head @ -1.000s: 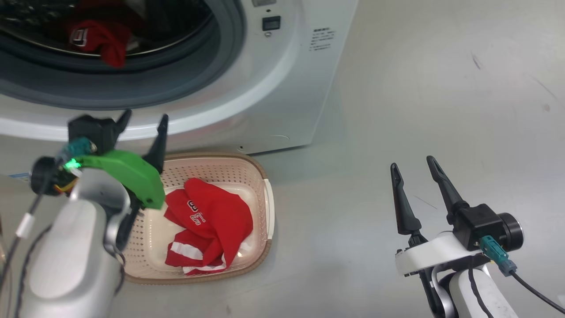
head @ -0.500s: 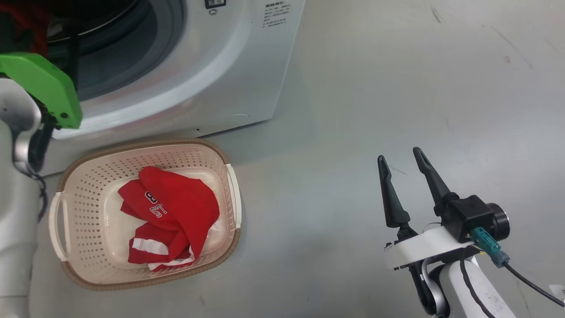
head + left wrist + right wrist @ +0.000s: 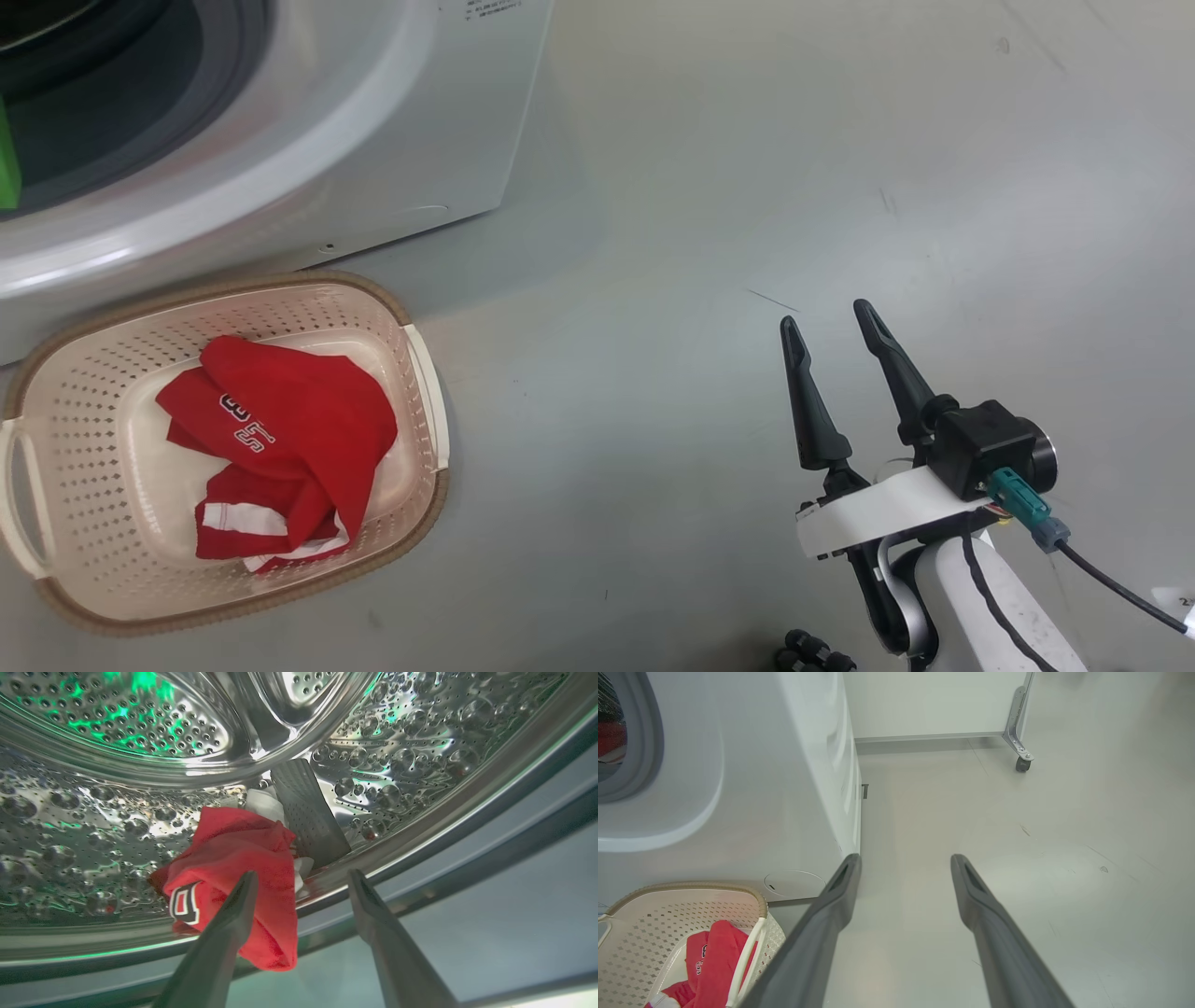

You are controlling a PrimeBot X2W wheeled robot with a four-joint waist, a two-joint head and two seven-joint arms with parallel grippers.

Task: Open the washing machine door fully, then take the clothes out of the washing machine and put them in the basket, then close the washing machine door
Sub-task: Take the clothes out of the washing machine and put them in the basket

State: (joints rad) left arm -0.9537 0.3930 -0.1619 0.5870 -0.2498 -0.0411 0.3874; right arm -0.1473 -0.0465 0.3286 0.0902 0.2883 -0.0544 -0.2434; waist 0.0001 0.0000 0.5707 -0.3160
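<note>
While one red garment (image 3: 280,439) is lying in the basket (image 3: 280,277) beside the washer (image 3: 373,140), a second garment (image 3: 233,868) is sitting at the front lip of the drum (image 3: 117,732). The left gripper (image 3: 302,873) is pointing at it, fingers spread wide and empty. The right gripper (image 3: 825,314) is hanging over the floor, fingers wide too. Roughly halfway, I'm judging: that piece and the door closing are waiting.

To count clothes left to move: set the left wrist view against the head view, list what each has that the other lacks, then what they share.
Left wrist view: the steel drum with a red garment draped over its front lip, the open left gripper just before it. Head view: the basket holding a second red garment, and the open right gripper above the floor. Shared: the washing machine and its grey port ring.
</note>
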